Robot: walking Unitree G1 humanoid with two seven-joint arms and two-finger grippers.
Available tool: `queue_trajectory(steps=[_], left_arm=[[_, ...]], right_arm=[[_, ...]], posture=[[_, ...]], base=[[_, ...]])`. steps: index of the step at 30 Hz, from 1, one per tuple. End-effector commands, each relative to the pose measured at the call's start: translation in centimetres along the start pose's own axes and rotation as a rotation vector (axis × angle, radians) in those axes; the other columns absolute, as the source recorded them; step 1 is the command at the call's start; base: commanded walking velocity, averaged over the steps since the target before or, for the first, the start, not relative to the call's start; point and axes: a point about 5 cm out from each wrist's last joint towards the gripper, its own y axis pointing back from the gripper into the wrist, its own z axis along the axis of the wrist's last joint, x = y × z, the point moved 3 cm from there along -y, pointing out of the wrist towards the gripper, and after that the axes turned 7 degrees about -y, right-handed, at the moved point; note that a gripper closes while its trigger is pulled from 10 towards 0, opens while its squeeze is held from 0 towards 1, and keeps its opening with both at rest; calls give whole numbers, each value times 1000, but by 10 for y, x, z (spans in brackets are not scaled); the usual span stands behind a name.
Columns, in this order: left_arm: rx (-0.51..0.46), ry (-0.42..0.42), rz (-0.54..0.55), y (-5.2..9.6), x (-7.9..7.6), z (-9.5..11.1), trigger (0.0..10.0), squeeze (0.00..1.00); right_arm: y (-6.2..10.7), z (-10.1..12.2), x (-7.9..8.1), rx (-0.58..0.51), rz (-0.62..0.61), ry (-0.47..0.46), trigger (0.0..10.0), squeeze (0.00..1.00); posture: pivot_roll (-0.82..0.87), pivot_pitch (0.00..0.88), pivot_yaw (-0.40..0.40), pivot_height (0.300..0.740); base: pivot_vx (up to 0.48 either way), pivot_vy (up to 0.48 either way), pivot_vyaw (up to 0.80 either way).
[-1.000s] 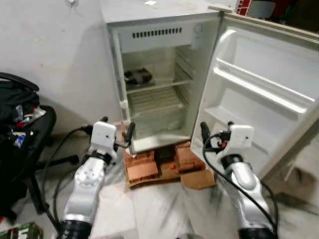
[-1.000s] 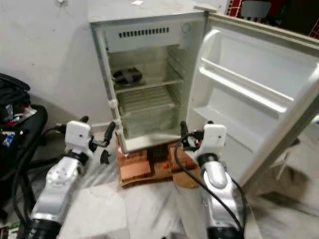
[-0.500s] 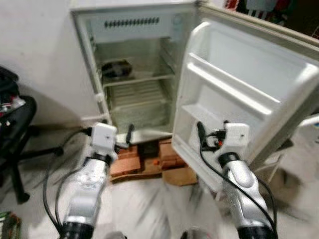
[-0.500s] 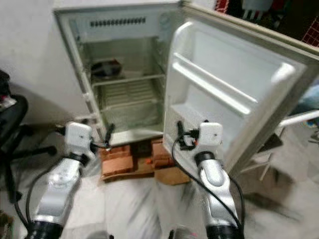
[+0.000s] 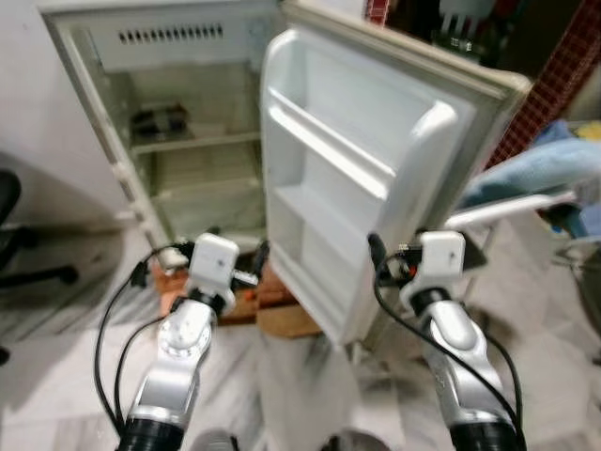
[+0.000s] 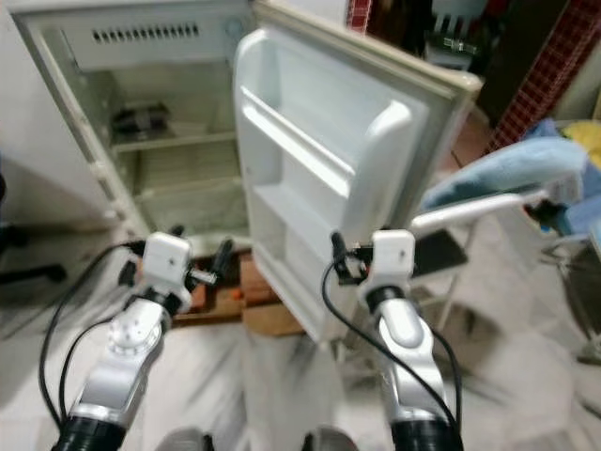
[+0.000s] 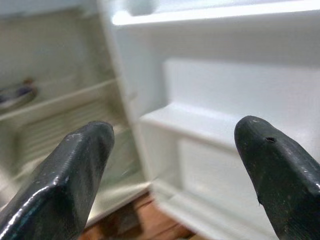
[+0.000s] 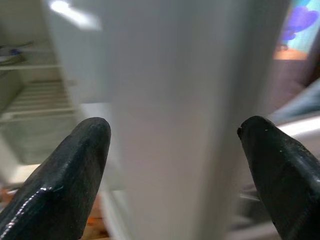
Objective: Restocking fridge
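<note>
Left eye view shows the small white fridge [image 5: 178, 141] in the upper left of the frame, standing on reddish bricks [image 5: 258, 291]. Its door [image 5: 357, 188] hangs open through the centre, with moulded white shelves on the inner side. On the upper shelf inside lies one dark object [image 5: 158, 120], too blurred to name. My left gripper [image 7: 170, 165] and my right gripper [image 8: 175, 165] are both spread wide and hold nothing.
</note>
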Motion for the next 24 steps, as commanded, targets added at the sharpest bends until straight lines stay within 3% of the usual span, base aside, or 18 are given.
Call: queue_trajectory(steps=[1, 6, 17, 20, 24], left_arm=[[-11, -23, 2, 0, 7, 2, 10000, 0], [-22, 11, 8, 1, 6, 4, 10000, 0], [56, 13, 91, 2, 18, -10, 10000, 0], [83, 71, 118, 3, 21, -14, 10000, 0], [84, 78, 116, 3, 22, -14, 10000, 0]], right_arm=[[-2, 2, 6, -7, 12, 2, 10000, 0], [-3, -1, 6, 2, 16, 5, 10000, 0], [-11, 7, 14, -17, 94, 11, 10000, 0], [-13, 12, 10, -39, 58, 23, 10000, 0], [-14, 16, 11, -59, 34, 17, 10000, 0]], posture=[[-6, 0, -13, 740], [-5, 0, -13, 740], [3, 0, -16, 740], [9, 0, -14, 740], [13, 0, -15, 740]], base=[[0, -480, 0], [0, -445, 0], [0, 0, 0], [0, 0, 788], [0, 0, 780]])
